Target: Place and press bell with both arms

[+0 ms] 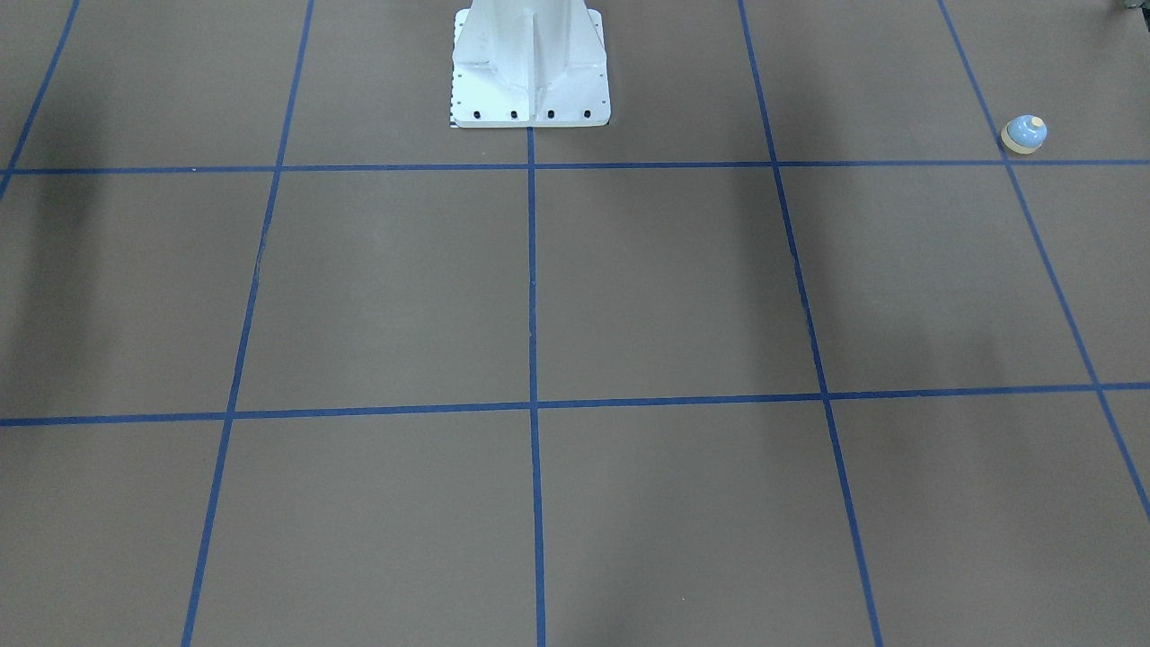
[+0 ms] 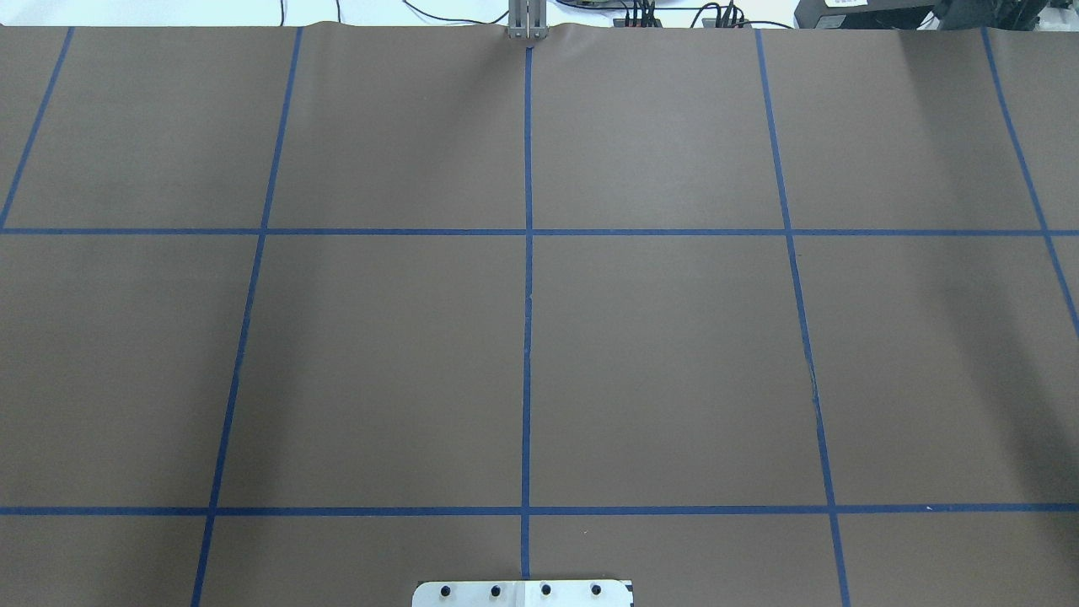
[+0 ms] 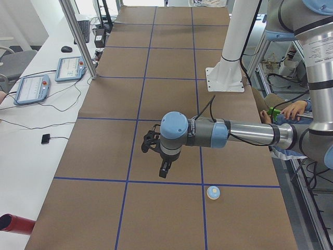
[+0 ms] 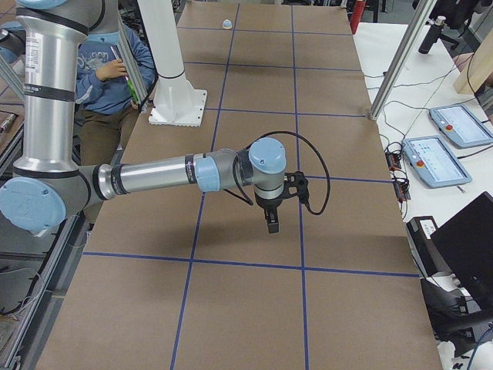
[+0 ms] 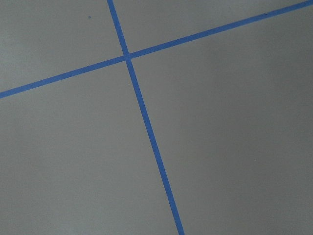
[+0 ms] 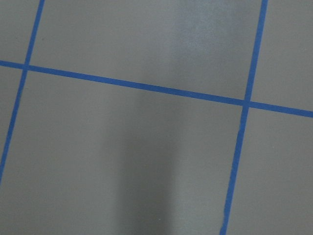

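The bell [image 1: 1024,135] stands upright in the upper right of the front-facing view, alone on the brown table [image 1: 665,288]. It sits just above a horizontal tape line [image 1: 880,163] and close to a crossing. In the left-end view it is low and right of centre, just under a tape line.

The left gripper [image 3: 163,173] hangs pointing down, up and to the left of the bell and apart from it. The left arm [image 3: 250,133] reaches in level from the frame's right edge. I cannot tell how far its jaws are parted, and nothing shows in them.

In the right-end view the right gripper [image 4: 272,224] points down at mid-frame on the right arm [image 4: 154,176], with the bell well apart at the top edge. Its jaw state cannot be told either.

Both wrist views show only table and tape crossings. The white pedestal [image 1: 530,72] is at top centre, and a seated person [image 4: 115,69] is at the right-end view's upper left.
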